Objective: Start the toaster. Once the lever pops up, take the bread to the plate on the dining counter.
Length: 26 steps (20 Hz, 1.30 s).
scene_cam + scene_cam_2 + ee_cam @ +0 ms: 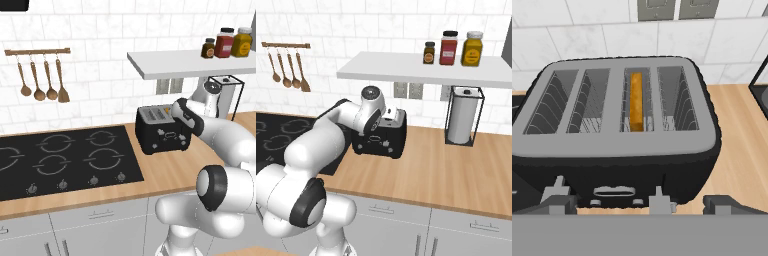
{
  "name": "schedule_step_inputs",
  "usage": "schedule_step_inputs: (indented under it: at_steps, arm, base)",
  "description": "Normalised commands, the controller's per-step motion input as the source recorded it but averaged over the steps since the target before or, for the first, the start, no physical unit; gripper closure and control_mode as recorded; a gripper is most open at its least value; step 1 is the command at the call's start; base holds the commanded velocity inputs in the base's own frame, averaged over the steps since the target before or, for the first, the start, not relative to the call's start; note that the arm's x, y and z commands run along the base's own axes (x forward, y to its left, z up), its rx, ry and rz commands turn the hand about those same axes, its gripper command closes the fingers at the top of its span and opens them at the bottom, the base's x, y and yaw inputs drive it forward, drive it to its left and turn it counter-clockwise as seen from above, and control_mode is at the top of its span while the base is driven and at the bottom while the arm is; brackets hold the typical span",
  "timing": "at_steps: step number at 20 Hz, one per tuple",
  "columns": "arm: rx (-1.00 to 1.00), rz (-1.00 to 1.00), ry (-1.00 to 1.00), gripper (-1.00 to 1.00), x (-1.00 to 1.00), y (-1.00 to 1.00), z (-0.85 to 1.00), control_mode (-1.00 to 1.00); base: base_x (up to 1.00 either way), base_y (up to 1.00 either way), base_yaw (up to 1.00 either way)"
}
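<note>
The black toaster (619, 145) stands on the wood counter against the tiled wall, also seen as toaster (161, 131) and toaster (387, 136). Its grey top has several slots. The bread (636, 102), a tan slice seen edge-on, sits down in the third slot from the left. Two small grey levers (658, 196) show low on its front face. My gripper (644, 204) hovers above and in front of the toaster, open, its fingertips (562, 202) wide apart with nothing between them. The plate and the dining counter are out of view.
A black cooktop (65, 160) lies left of the toaster. Wooden utensils (42, 80) hang on the wall. A white shelf (406, 70) with spice jars (450, 47) overhangs the toaster. A paper towel holder (463, 120) stands to the right, with bare counter (456, 170) in front.
</note>
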Motion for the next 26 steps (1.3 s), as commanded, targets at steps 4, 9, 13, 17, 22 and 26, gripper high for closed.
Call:
schedule_step_inputs:
  at_steps: [4, 9, 13, 17, 22, 26]
  arm:
    - [0.00, 0.00, 0.00, -1.00, 0.00, 0.00, 0.00, -1.00]
    - [0.00, 0.00, 0.00, -1.00, 0.00, 0.00, 0.00, -1.00]
    - [0.00, 0.00, 0.00, -1.00, 0.00, 0.00, 0.00, -1.00]
    - [0.00, 0.00, 0.00, -1.00, 0.00, 0.00, 0.00, -1.00]
    - [0.00, 0.00, 0.00, -1.00, 0.00, 0.00, 0.00, -1.00]
    - [0.00, 0.00, 0.00, -1.00, 0.00, 0.00, 0.00, -1.00]
  base:
    - [0.00, 0.00, 0.00]
    - [0.00, 0.00, 0.00]
    - [0.00, 0.00, 0.00]
    - [0.00, 0.00, 0.00]
    - [0.00, 0.00, 0.00]
    - [0.00, 0.00, 0.00]
